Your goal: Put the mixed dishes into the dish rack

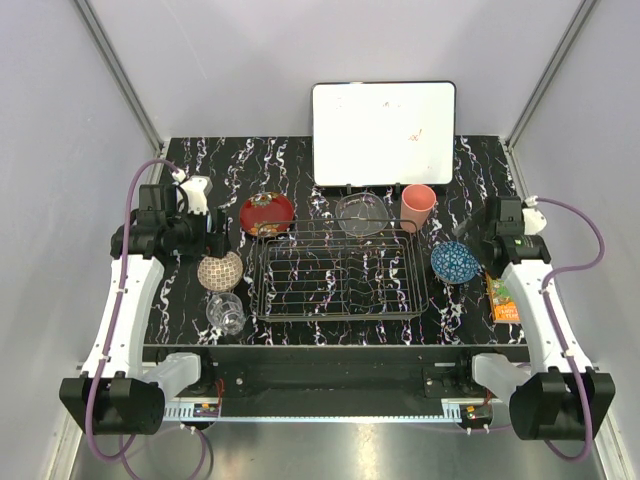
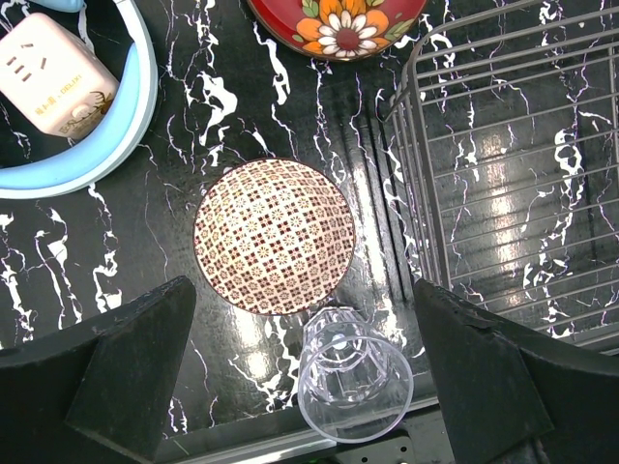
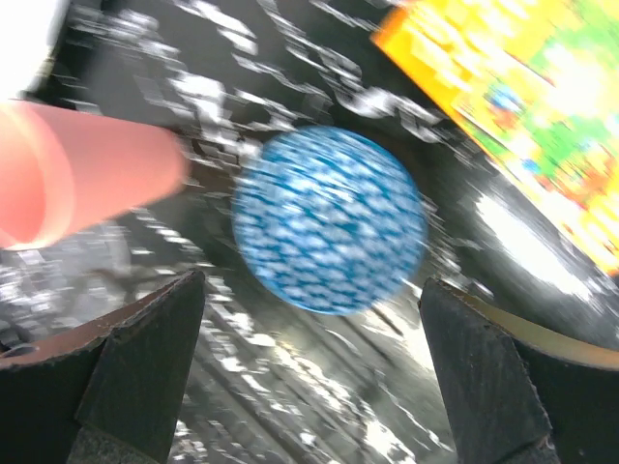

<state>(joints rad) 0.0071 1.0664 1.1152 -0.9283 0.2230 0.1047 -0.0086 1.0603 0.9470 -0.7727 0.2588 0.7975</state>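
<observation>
Working across the black marbled table (image 1: 200, 150) from the left. Finding a white power socket (image 2: 58, 77) with a pale blue and white curved band around it at the far-left side, just beside the left arm (image 1: 135, 290). Holding the left jaws wide apart above the beige lattice-patterned bowl (image 2: 274, 237), gripping nothing. Noting the small clear glass (image 2: 353, 382) just on the near side of that bowl, overlapping its edge in the left wrist view; unable to tell whether touching. Spotting the red lacquer bowl (image 2: 338, 24) farther back, flower pattern facing up, close to the far-left corner of the dish rack (image 1: 340, 280). Seeing the rack in the middle of the table, with all the dishes outside it on the table. Passing the clear glass bowl (image 1: 362, 213) just behind the rack's far rail, then the pink plastic cup (image 1: 418, 207) beside it to the right, in front of the white board (image 1: 383, 120) propped at the far edge. Reaching the blue patterned bowl (image 3: 329, 217) just off the rack's right side. Holding the right jaws wide apart above that bowl, clamping nothing. Getting only a blurred right wrist view. Ending at an orange-and-yellow packet (image 3: 522, 116) near the right edge, beside the right arm (image 1: 535, 290).
</observation>
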